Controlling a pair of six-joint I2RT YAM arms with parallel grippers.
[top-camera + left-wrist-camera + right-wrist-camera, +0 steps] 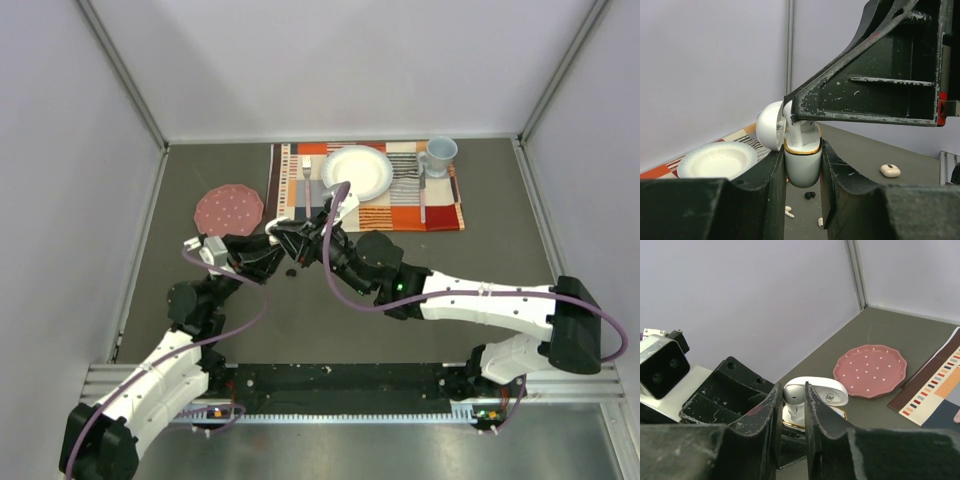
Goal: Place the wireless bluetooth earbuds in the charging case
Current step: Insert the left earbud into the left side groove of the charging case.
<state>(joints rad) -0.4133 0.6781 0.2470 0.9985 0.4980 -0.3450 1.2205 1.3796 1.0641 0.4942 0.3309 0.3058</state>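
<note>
My left gripper (802,165) is shut on a white charging case (802,162) with a gold rim, held above the table with its lid (770,125) open. My right gripper (792,400) is shut on a white earbud (794,399) whose stem goes down into the case (790,419). Both grippers meet at the table's middle (285,243). On the table below lie a black earbud (810,194), a white earbud (788,213) and another small bud (820,222). A second closed case (890,170) lies to the right.
A pink dotted plate (229,208) lies at the left. A striped placemat (440,210) at the back holds a white plate (357,170), a fork (308,185), a light blue cup (439,153) and another utensil (422,195).
</note>
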